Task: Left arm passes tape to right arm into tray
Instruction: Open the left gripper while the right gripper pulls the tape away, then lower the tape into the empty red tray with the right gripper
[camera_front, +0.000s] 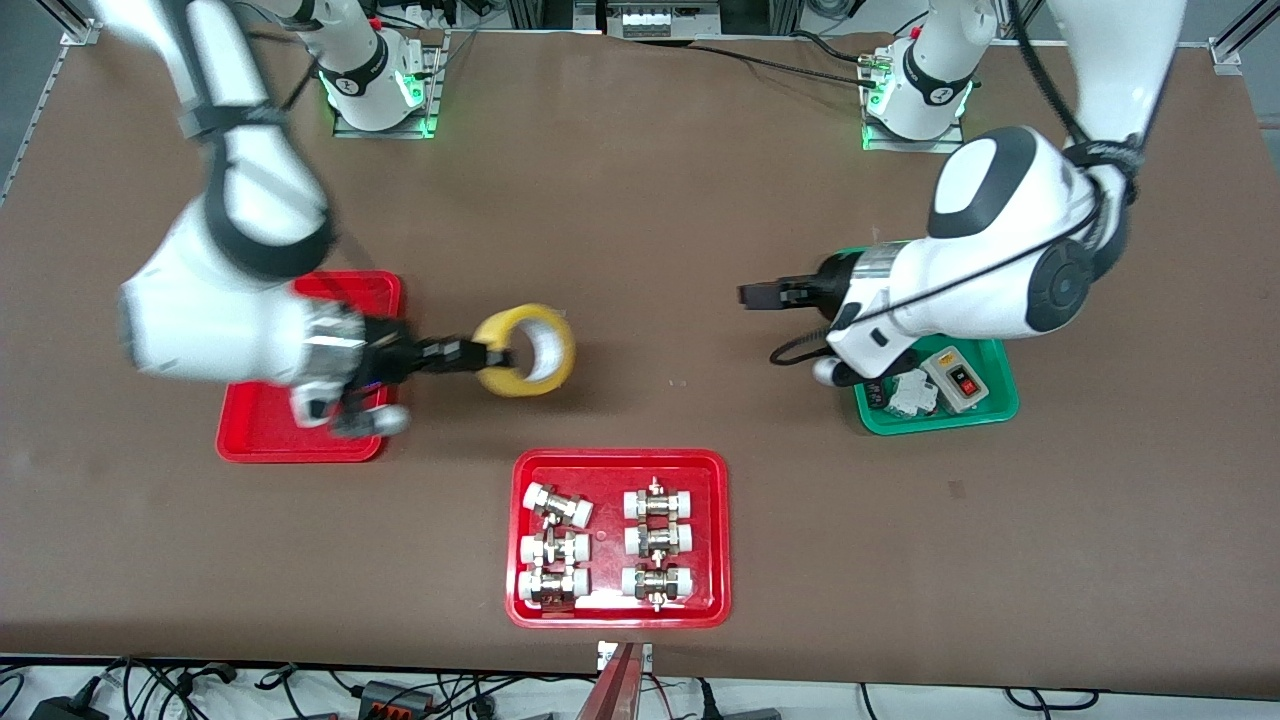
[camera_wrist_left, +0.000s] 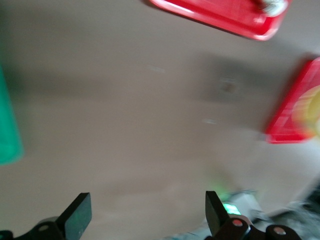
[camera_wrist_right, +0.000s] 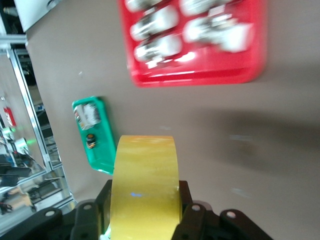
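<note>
The right gripper (camera_front: 492, 355) is clamped on the tape (camera_front: 527, 350), its fingers pinching the ring's wall on the side nearest the plain red tray (camera_front: 262, 447), the roll held above the table (camera_front: 640, 180). The left gripper (camera_front: 748, 295), over the table's middle, has its fingers spread wide with nothing between them.

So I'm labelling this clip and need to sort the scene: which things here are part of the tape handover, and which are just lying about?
Part of the job:
- tape, held by the right gripper above the table
- plain red tray, under the right arm
- left gripper, open and empty, by the green tray

Lying about:
- red tray of fittings, nearest the front camera
- green tray with a switch box
</note>
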